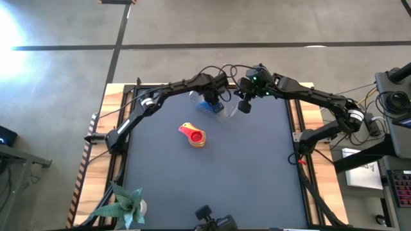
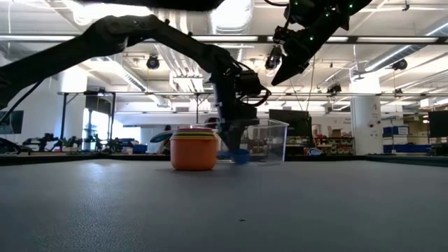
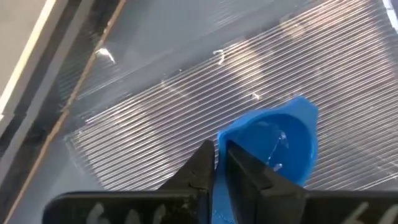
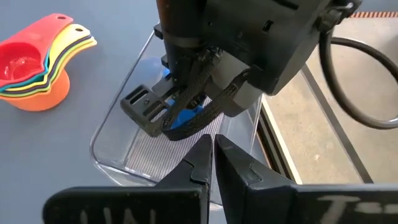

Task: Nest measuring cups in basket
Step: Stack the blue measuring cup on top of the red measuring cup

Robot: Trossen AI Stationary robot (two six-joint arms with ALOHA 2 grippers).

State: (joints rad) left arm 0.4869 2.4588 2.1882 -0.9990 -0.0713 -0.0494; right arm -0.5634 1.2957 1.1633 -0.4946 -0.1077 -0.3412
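Seen from above, we find the left claw (image 1: 214, 101) lowered into the basket (image 1: 226, 114) near twelve o'clock on the bench (image 1: 257, 173), its fingers drawn together on the rim of the blue cup (image 3: 273, 143), which sits on the basket's ribbed floor. The right claw (image 1: 244, 104) hangs just beside it toward three o'clock, raised clear above the basket, fingers pressed together on nothing. We judge the step in hand to be lifting this cup out of the basket, to carry it over to the stack of other cups. We would lift straight up to avoid dragging the light tub. The basket holds only the blue cup, as far as we can see. Toward seven o'clock from the basket, near the bench centre, stands the nested stack (image 1: 194, 135): an orange cup (image 4: 43, 93) outermost, a red cup (image 4: 22, 59) innermost, with yellow and other coloured handles fanned between; we cannot count every layer.
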